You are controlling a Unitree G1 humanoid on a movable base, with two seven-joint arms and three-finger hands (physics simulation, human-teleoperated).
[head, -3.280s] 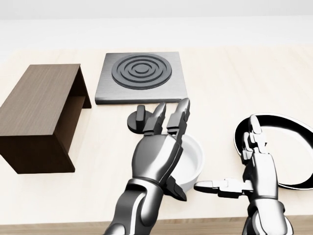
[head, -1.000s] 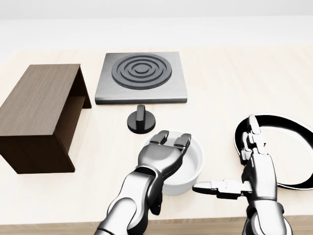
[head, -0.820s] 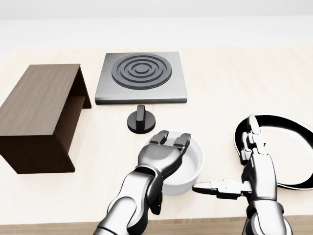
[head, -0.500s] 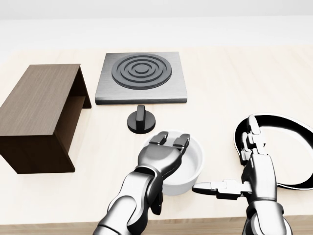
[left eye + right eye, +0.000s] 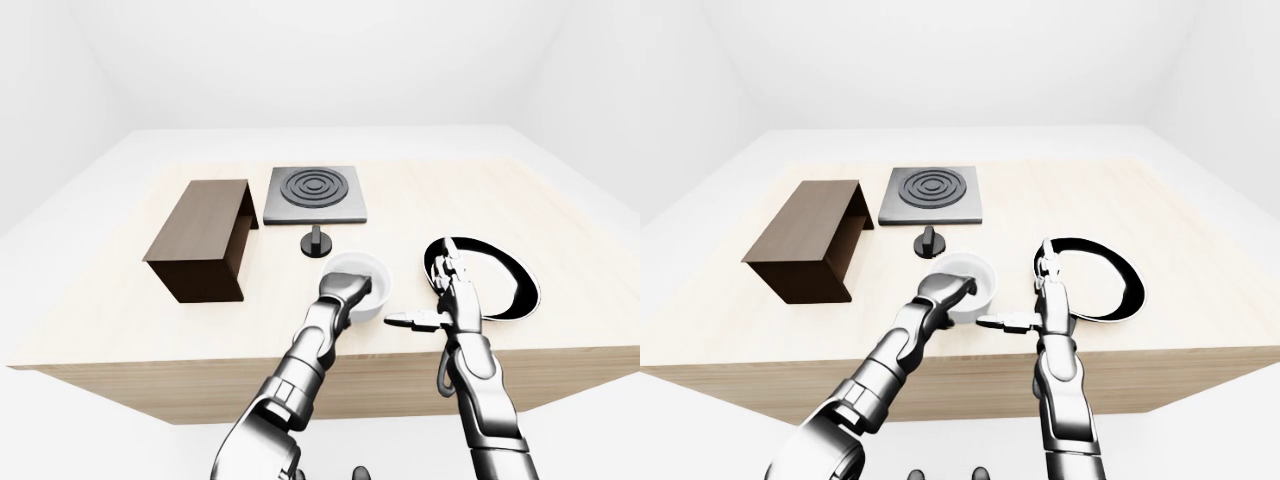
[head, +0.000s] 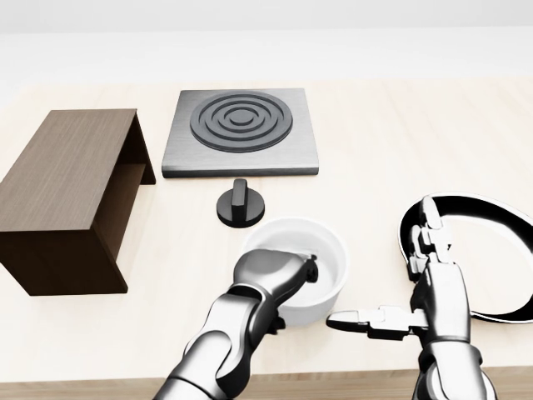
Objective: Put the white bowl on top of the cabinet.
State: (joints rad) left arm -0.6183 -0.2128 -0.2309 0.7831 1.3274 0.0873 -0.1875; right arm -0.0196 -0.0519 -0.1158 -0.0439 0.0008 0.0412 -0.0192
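The white bowl (image 6: 326, 252) stands on the light wooden table, low in the middle of the head view. My left hand (image 6: 291, 278) grips its near left rim, with the fingers (image 6: 309, 266) curled over the rim into the bowl. My right hand (image 6: 391, 279) is open and empty just right of the bowl, thumb pointing at it, not touching. The dark brown cabinet (image 6: 68, 179) lies at the left, its open side facing right and its flat top bare.
A grey hotplate with black rings (image 6: 241, 129) lies at the top middle, with its black knob (image 6: 240, 205) just above the bowl. A white pan with a black rim (image 6: 487, 254) lies at the right, behind my right hand. The table's near edge (image 6: 100, 379) runs along the bottom.
My left fingers, which lay flat over the rim, have curled down into the bowl and closed on it. The bowl has barely shifted. The right hand has not moved.
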